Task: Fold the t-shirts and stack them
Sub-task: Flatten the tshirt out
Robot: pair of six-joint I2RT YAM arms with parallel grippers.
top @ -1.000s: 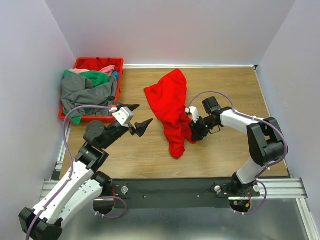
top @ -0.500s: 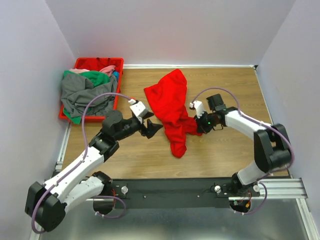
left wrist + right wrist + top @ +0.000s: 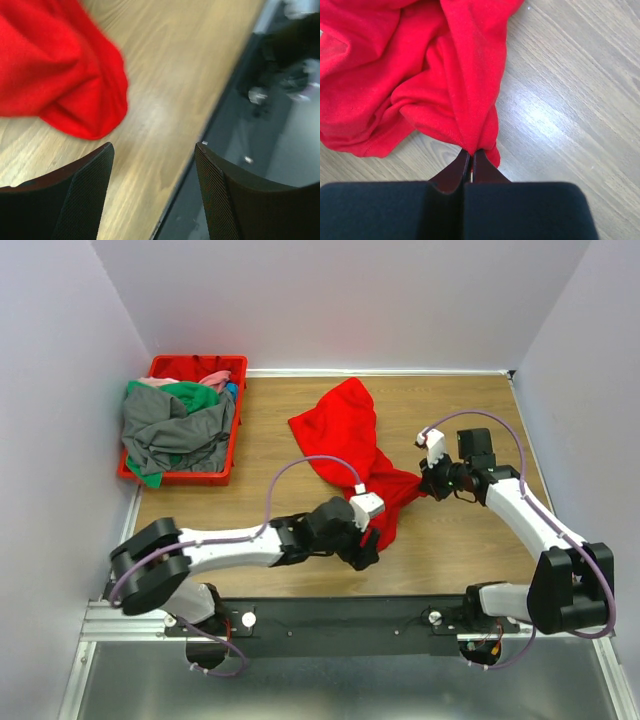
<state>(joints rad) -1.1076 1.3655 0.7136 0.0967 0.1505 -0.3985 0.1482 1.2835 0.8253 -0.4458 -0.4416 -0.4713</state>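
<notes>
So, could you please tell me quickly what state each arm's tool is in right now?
Left tool: open, holding nothing.
Right tool: closed on a fold of the soft bright red cloth t-shirt.

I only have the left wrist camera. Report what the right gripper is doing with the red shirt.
Observer: The right gripper is shut on a bunched fold at the red shirt's right side.
Operator: Describe how the shirt lies overall.
Observer: Crumpled, not flat, running from beside the left gripper toward the table's far edge.
Operator: Locate the rest of the laundry.
Observer: The other shirts, grey, green and pink, are heaped in the red crate at the far left corner.
</notes>
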